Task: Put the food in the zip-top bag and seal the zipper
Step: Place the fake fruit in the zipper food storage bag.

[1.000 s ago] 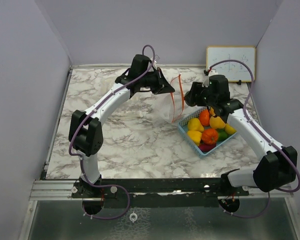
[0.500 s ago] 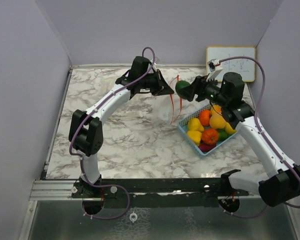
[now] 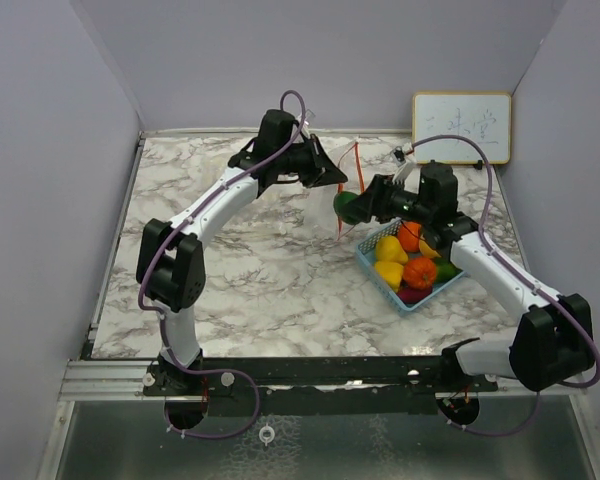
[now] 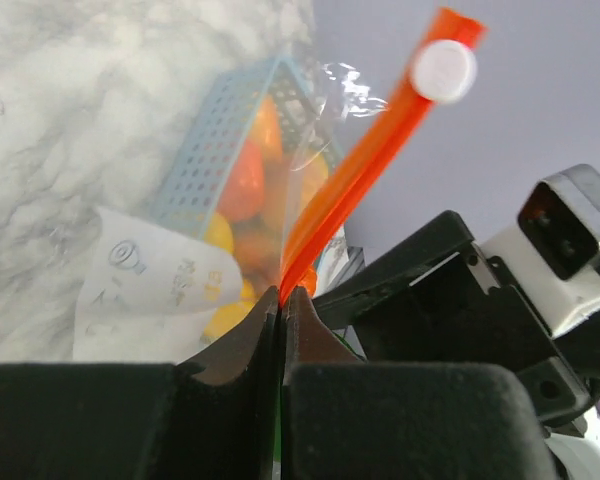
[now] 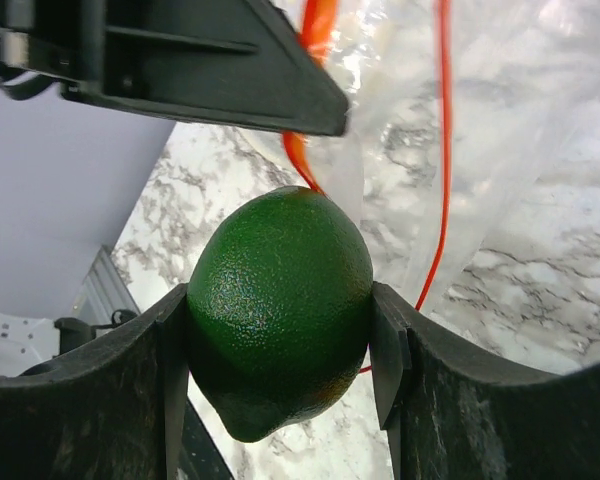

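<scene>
Now the right gripper (image 3: 358,203), its fingers clamped on a glossy dark green toy lime (image 5: 280,310), has swung away from the light blue square mesh basket (image 3: 378,278) near the right edge of the bench. It has dropped lower within the last second, so the lime hangs right at the mouth of the clear zip-top bag with the orange zipper (image 5: 500,140). The left gripper (image 4: 282,298), pinched tight on the bag's zipper strip, still holds it up near the middle of the far edge. By my reading this piece is about to go in. The yellow, orange and dark red toy fruits (image 3: 418,270) wait in the basket, and sealing is far off.
</scene>
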